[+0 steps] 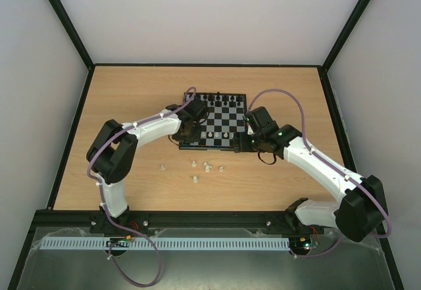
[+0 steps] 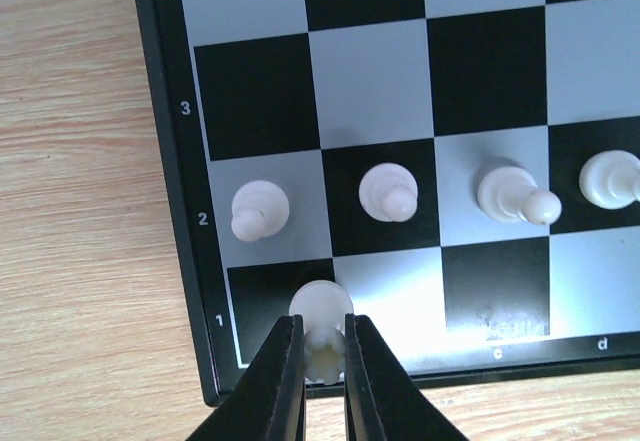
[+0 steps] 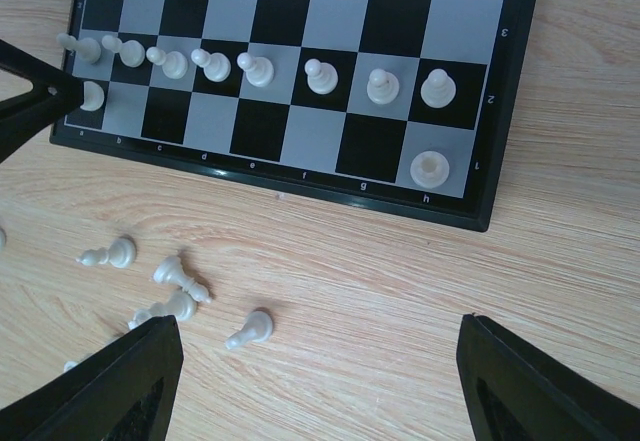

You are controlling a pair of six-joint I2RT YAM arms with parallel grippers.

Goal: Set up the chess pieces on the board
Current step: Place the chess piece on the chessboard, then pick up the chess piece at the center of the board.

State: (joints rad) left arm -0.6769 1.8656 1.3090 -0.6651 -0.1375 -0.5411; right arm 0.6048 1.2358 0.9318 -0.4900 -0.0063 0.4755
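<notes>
My left pincer (image 2: 322, 333) is clamped on a small cream-white plastic chess piece (image 2: 318, 303), with both black fingers pressed against its sides. The piece is over the dark square at the near left corner of the small square chessboard (image 2: 172, 211), which has black and pale grey checks and a thin black rim. I cannot tell whether the piece's foot touches that square.

One row further in from that corner, a line of white plastic pawns (image 3: 258, 69) runs from the board's left edge to its right. There are eight, each upright on its own square. Tiny black plastic figures (image 1: 217, 97) stand along the board's far row.

Off the board, on the pale wooden table (image 1: 131, 93) near the board's near edge, several loose white pieces (image 3: 180, 276) are scattered. Most of the ones I see clearly stand upright; one lies on its side.

A white plastic rook (image 3: 430, 168) sits upright and alone on the board's near right corner square.

My right pincer (image 3: 320, 381) hangs by the board's near right corner, its black fingers spread wide apart with nothing between them.
</notes>
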